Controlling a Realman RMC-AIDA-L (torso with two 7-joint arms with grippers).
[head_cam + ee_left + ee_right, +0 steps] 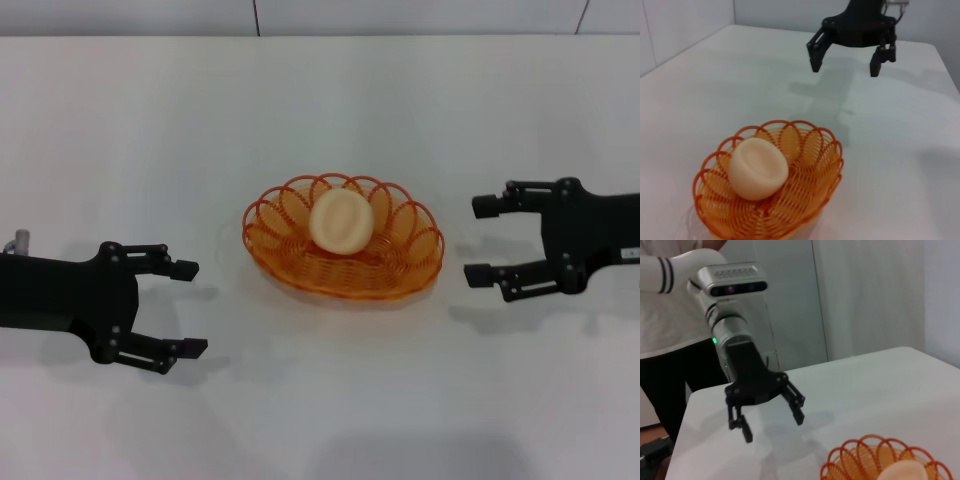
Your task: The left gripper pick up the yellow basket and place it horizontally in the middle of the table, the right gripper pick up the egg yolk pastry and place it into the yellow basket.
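Nearest the camera, the left gripper (190, 308) is seen low over the white table (150, 150), its fingers spread wide and holding nothing. A pale wall bounds the far edge of the table. The yellow basket (400, 265) rests near the middle of the table, with the egg yolk pastry (340, 222) inside it. The right gripper (482, 240) is held to the right of the basket, apart from it, wide open and empty.
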